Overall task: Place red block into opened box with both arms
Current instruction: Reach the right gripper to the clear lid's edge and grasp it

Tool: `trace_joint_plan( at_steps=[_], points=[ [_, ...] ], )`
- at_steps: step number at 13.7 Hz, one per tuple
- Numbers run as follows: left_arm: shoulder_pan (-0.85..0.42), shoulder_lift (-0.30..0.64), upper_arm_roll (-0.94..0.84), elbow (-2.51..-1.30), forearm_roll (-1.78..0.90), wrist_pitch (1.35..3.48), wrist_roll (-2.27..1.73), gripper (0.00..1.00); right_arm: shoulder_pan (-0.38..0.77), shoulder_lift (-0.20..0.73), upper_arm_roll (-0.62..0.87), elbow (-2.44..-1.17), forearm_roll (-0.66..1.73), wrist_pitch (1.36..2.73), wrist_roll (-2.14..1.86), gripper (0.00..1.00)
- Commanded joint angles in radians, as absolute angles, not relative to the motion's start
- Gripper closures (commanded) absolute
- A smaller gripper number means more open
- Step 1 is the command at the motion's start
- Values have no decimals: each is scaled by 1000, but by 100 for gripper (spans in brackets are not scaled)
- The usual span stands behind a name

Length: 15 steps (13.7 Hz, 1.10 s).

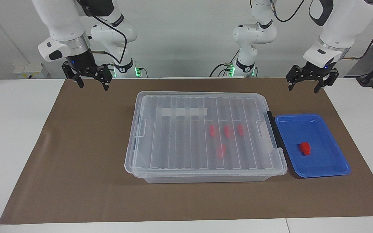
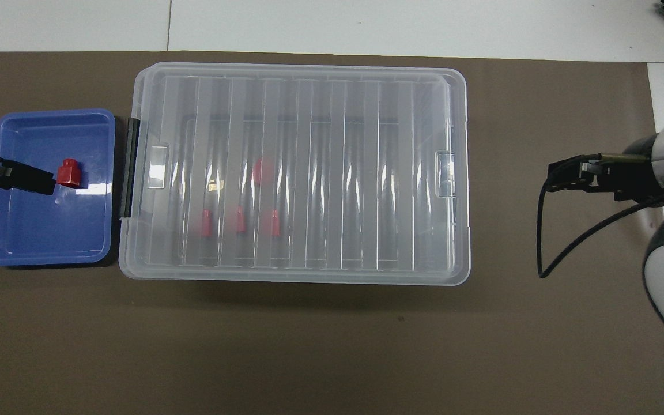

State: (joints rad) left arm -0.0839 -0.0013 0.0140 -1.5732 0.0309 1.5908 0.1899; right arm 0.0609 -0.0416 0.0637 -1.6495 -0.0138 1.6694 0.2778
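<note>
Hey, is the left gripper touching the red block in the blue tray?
Apart. The facing view shows the left gripper open and raised over the mat, well clear of the red block lying in the blue tray.

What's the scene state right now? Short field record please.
box: lid on, black latch toward the left arm's end
blocks in box: four red, seen through the lid
red block: loose in the blue tray beside the box
left gripper: open, empty, raised over the mat near the tray
right gripper: open, empty, raised over the mat at its own end
</note>
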Motion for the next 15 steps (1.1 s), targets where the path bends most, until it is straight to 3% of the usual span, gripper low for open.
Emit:
trace_joint_plan(
  at_steps=[1,11,15],
  points=[
    [-77,-26,12,-1598,21,1588,183,0,57,-46,96,-1729,-21,1782,327,1],
    [-75,-26,14,-1598,21,1589,183,0,66,139,175,-1746,-28,1991,442,2],
    [-58,-26,21,-1598,26,1598,184,0,71,150,175,-1778,-28,2000,434,2]
  ],
)
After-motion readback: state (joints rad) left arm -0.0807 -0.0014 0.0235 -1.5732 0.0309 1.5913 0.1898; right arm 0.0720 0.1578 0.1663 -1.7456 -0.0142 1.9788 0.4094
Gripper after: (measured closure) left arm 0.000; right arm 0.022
